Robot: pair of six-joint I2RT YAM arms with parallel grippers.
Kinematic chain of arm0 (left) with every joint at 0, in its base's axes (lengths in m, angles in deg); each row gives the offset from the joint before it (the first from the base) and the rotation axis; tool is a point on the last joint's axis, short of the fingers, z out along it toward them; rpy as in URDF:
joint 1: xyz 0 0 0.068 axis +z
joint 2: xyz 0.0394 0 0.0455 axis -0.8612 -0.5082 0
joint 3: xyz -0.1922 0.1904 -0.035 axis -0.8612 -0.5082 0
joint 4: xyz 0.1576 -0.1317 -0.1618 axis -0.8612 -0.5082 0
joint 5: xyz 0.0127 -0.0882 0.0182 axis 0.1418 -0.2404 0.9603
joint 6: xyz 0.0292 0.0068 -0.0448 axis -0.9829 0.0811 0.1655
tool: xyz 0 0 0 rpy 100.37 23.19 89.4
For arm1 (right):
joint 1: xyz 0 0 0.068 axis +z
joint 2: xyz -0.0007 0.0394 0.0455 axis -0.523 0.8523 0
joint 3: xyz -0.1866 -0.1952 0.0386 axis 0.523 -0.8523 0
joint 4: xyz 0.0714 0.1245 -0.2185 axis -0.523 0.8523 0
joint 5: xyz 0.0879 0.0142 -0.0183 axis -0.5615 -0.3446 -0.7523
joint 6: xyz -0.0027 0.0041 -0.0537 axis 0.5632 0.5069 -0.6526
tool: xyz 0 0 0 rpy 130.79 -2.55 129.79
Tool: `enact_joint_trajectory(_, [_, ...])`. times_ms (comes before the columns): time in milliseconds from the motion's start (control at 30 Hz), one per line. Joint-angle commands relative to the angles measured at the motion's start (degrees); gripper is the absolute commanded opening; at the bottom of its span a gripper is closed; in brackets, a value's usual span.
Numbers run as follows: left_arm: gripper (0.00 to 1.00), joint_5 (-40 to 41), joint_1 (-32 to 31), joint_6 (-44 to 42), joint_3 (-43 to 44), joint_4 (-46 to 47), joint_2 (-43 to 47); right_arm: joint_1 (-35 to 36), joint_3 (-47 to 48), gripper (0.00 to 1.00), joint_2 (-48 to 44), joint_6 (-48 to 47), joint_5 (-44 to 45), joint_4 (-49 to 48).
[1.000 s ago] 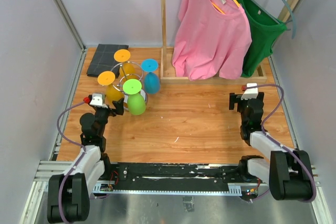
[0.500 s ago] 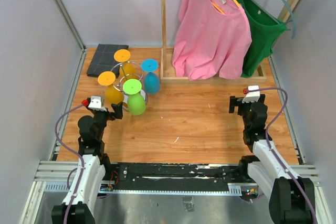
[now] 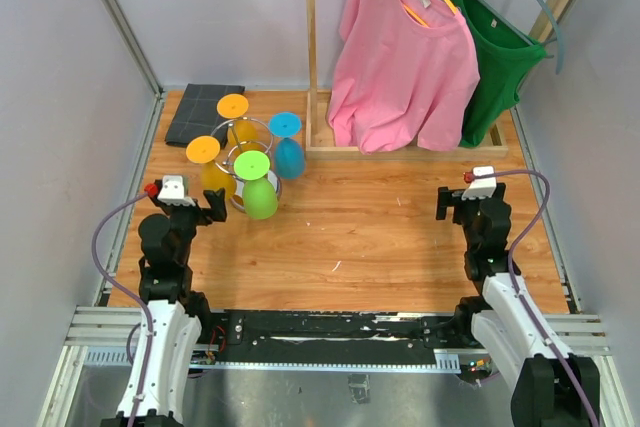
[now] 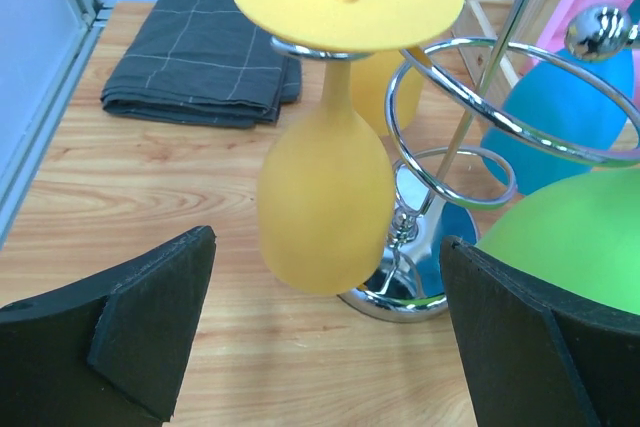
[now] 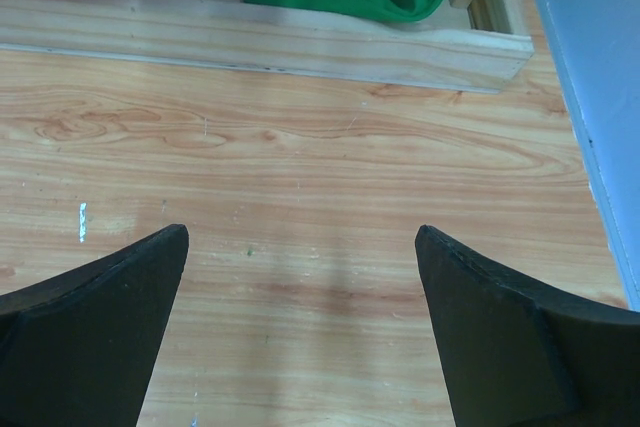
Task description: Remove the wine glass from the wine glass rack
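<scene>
- On the bench (image 3: 400, 237): one chrome rack (image 4: 400, 299), four glasses, one folded dark cloth (image 3: 204, 113), one wooden clothes stand (image 3: 311, 47).
- Of the glasses: two yellow, one blue (image 3: 289, 157), one green (image 3: 260, 199). All four hang from the rack's wire loops, at the far left of the bench, just right of the cloth.
- Near yellow glass (image 4: 325, 207): hangs upside down, round foot on top and caught in a loop, stem below it, bowl lowest with the mouth pointing down. Long axis upright. Sits on the side of the rack closest to the left gripper (image 3: 213, 207).
- Far yellow glass (image 3: 240, 129), blue and green: same pose, feet up, bowls down, long axes upright.
- On the stand: two shirts, one pink (image 3: 400, 67) and one green (image 3: 495, 57), side by side at the back right.
- Two arms, two grippers.
- Left gripper: spread wide and empty, aimed at the near yellow glass. Fingers (image 4: 150, 317) frame that glass in the wrist view but stay short of it, touching nothing.
- Right gripper (image 3: 445, 199): also spread wide and empty, fingers (image 5: 90, 317) over bare wood near the stand's base board, well apart from the rack.
</scene>
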Motion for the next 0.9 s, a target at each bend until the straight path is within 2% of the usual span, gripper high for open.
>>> enact_joint_trajectory(0, [0.99,2.3,-0.2,0.8,4.6,-7.2,1.2,1.6,0.4,0.98,-3.0,-0.1,1.5,2.0])
enact_joint_trajectory(467, [0.99,0.6,-0.3,4.3,13.9,-21.1,6.3,1.5,2.7,0.98,-8.9,-1.0,3.8,8.9])
enact_joint_trajectory(700, [0.99,-1.4,-0.2,2.5,22.3,-25.5,6.7,1.5,11.0,0.98,-12.1,-2.0,4.3,17.8])
enact_joint_trajectory(867, [0.99,-1.0,-0.3,1.7,32.8,-29.5,0.7,1.5,18.5,0.98,-11.4,-0.4,5.2,21.8])
